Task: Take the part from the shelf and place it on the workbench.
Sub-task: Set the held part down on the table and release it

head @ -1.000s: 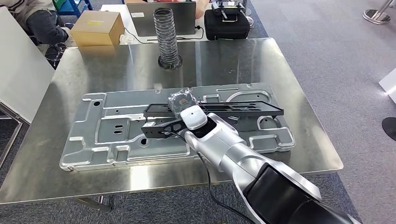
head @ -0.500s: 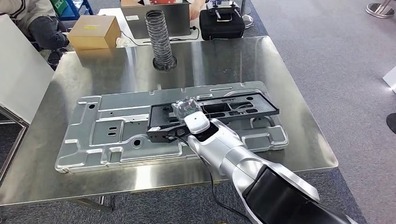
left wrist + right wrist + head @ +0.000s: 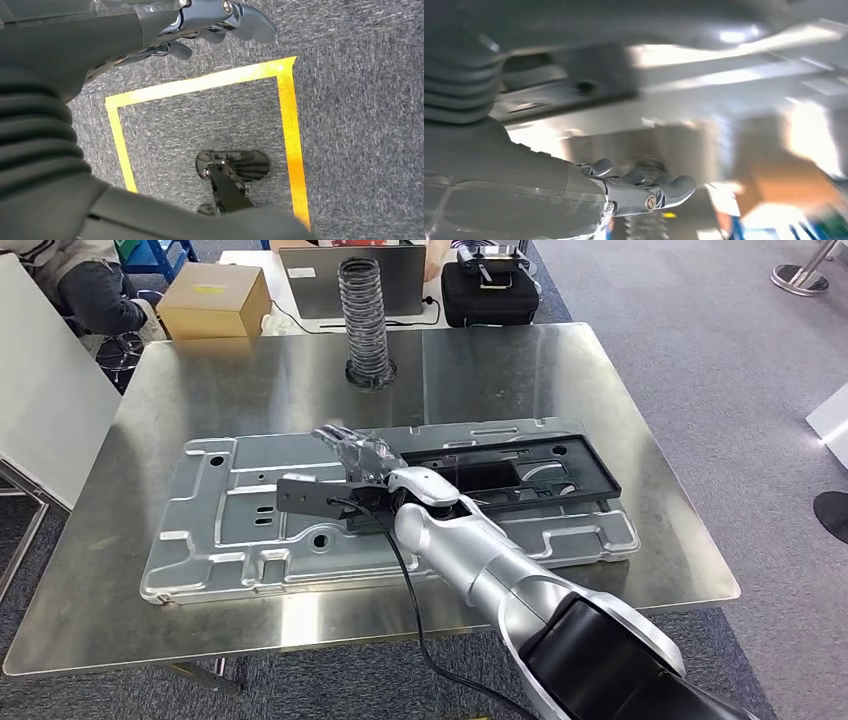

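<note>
The left hand (image 3: 200,25) hangs over grey carpet marked with yellow tape (image 3: 290,125), its fingers loosely apart and holding nothing. On the steel workbench (image 3: 600,390), a large stamped metal panel (image 3: 230,530) lies flat. A cardboard box (image 3: 215,295) sits beyond the bench corner, at about 10 o'clock from the panel. At 12 o'clock from the panel's middle stands a ribbed hose (image 3: 365,320). The change is at the right hand (image 3: 362,455). Half a second ago it was clenched over the black part (image 3: 560,465), carrying it above the panel. Now its fingers are stretched out and spread, pointing toward 11 o'clock, and they grip nothing. The blurred right wrist view also shows them loosely extended and empty. The part has settled flat on the panel, running from 9 to 3 o'clock, with its left end under the hand and wrist. I cannot tell whether the palm touches it. I judge the placement effectively done. What remains is to lift the hand straight away without dragging the part along.
</note>
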